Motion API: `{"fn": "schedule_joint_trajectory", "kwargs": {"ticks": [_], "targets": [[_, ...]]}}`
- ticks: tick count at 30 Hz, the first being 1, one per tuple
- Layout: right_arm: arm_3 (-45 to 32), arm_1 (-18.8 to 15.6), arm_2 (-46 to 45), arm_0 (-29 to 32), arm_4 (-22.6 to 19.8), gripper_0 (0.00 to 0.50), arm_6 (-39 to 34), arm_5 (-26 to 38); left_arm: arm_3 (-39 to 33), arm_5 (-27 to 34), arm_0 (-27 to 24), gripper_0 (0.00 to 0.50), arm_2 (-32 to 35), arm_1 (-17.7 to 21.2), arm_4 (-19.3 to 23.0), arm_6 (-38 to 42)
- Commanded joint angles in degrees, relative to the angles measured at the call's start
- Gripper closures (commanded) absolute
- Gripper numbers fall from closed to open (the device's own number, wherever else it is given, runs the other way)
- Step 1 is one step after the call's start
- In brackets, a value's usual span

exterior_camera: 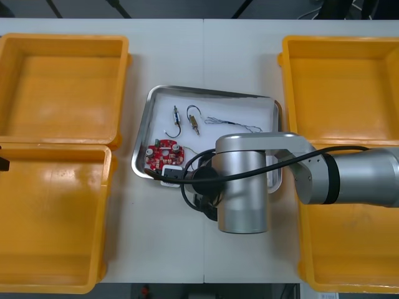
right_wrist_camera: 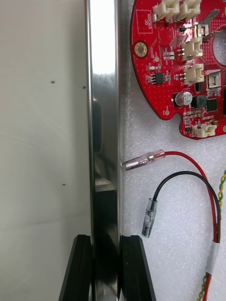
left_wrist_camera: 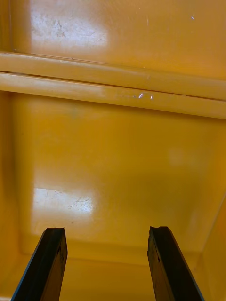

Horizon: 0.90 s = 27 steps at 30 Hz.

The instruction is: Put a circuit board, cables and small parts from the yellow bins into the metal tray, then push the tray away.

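I count four bins on my worktop [exterior_camera: 156, 249]. The two left bins [exterior_camera: 62, 38] sit one behind the other. My left hand [left_wrist_camera: 107, 230] hangs over the floor of one of them, fingers spread wide.

Between the two pairs lies one tray [exterior_camera: 212, 93], white inside. One red board [exterior_camera: 164, 154] lies in its near-left corner. My right hand [right_wrist_camera: 104, 237] is clamped narrow on the tray's near rim, just beside the board, with one finger outside and one inside. Near the inside finger lie one red wire [right_wrist_camera: 188, 162] and one black wire [right_wrist_camera: 188, 175], each with a clear tip.

Toward the far side lie two small metal parts [exterior_camera: 176, 116], side by side. To their right lies one thin pale cable [exterior_camera: 234, 123]. My right arm [exterior_camera: 243, 187] reaches in from the right over the tray's near-right corner.

The two right bins [exterior_camera: 293, 81] stand one behind the other.
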Motion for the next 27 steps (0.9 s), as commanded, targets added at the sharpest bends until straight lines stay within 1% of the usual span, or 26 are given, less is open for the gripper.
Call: {"fn": "schedule_joint_trajectory", "kwargs": {"ticks": [1, 8, 13, 15, 17, 19, 27], "targets": [[-1.0, -1.6, 0.7, -5.0, 0.3, 0.500, 2.1, -0.3, -1.3, -0.5, 1.1, 0.000, 1.5, 2.6, -0.6, 2.5], [1.3, -1.7, 0.7, -7.6, 0.3, 0.500, 4.3, -0.5, -1.3, -0.5, 1.1, 0.000, 1.5, 2.6, -0.6, 2.5], [4.1, -1.4, 0.6, -8.6, 0.4, 0.500, 6.0, -2.1, -1.3, -0.5, 1.1, 0.000, 1.5, 2.6, -0.6, 2.5], [5.3, -1.2, 0.7, -9.1, 0.5, 0.500, 7.6, -2.5, -1.3, -0.5, 1.1, 0.000, 1.5, 2.6, -0.6, 2.5], [7.2, -0.7, 0.6, -9.8, 0.6, 0.500, 11.1, -3.2, -1.3, -0.5, 1.1, 0.000, 1.5, 2.6, -0.6, 2.5], [8.2, -0.3, 0.6, -10.2, 0.7, 0.500, 12.1, -3.7, -1.3, -0.5, 1.1, 0.000, 1.5, 2.6, -0.6, 2.5], [11.5, 0.4, 0.6, -11.2, 2.8, 0.500, 13.0, -6.1, -1.3, -0.5, 1.1, 0.000, 1.5, 2.6, -0.6, 2.5]]}}
